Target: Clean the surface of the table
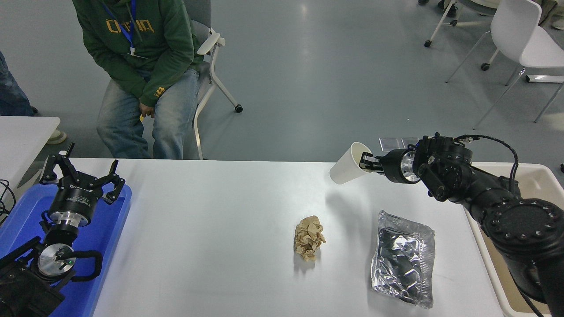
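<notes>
White table (211,229) lies mostly bare; near its far edge the right gripper (366,162) clamps a tilted cup (348,164) aloft. Left gripper (81,176), fingers spread, sits parked.

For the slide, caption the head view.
Right gripper holds a tilted white paper cup above the table surface; crumpled brown paper and foil pouch remain.

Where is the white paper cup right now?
In the head view the white paper cup is tilted, off the table surface at its far right, held at the rim by the right gripper, beyond the foil bag.
</notes>
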{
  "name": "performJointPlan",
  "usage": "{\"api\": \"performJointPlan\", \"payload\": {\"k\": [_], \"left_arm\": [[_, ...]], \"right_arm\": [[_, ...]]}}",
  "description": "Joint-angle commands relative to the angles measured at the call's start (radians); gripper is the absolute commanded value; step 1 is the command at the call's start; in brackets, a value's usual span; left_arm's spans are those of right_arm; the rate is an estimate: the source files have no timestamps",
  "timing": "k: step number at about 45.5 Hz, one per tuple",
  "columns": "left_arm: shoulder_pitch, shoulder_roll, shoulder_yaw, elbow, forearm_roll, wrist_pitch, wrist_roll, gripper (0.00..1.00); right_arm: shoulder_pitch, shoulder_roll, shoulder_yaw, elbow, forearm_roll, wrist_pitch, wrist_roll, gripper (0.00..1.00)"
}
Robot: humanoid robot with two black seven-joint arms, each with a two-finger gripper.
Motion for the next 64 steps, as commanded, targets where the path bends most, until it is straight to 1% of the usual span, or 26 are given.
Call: {"api": "performJointPlan", "payload": {"k": [1, 12, 20, 33, 43, 46, 49, 55, 58, 64], "left_arm": [[0.0, 0.0, 0.0, 0.0, 0.0, 0.0, 0.0, 1.0], [0.0, 0.0, 0.0, 0.0, 0.0, 0.0, 0.0, 1.0], [0.0, 0.0, 0.0, 0.001, 0.0, 0.0, 0.0, 1.0], [0.0, 0.0, 0.0, 0.0, 0.0, 0.0, 0.0, 1.0], [0.0, 0.0, 0.0, 0.0, 0.0, 0.0, 0.0, 1.0], [0.0, 0.0, 0.0, 0.0, 0.0, 0.0, 0.0, 1.0], [0.0, 0.0, 0.0, 0.001, 0.0, 0.0, 0.0, 1.0], [0.0, 0.0, 0.0, 0.0, 0.0, 0.0, 0.0, 1.0], [0.0, 0.0, 0.0, 0.0, 0.0, 0.0, 0.0, 1.0], [0.0, 0.0, 0.0, 0.0, 0.0, 0.0, 0.0, 1.0]], "right_arm": [[0.022, -0.095, 0.013, 0.007, 0.081, 0.092, 0.063, 0.0], [0.051, -0.19, 0.099, 0.005, 0.107, 0.181, 0.091, 0.0], [0.041, -0.257, 0.125, 0.012, 0.109, 0.189, 0.092, 0.0], [0.038, -0.261, 0.139, -0.002, 0.165, 0.19, 0.092, 0.0], [0.033, -0.277, 0.154, 0.018, 0.168, 0.186, 0.091, 0.0], [0.033, -0.303, 0.191, 0.07, 0.167, 0.18, 0.088, 0.0], [0.036, -0.357, 0.219, 0.168, 0.165, 0.154, 0.08, 0.0], [0.05, -0.5, 0.205, 0.471, 0.152, -0.016, 0.077, 0.0], [0.058, -0.55, 0.205, 0.583, 0.15, -0.075, 0.073, 0.0], [0.061, -0.583, 0.214, 0.657, 0.15, -0.109, 0.06, 0.0]]}}
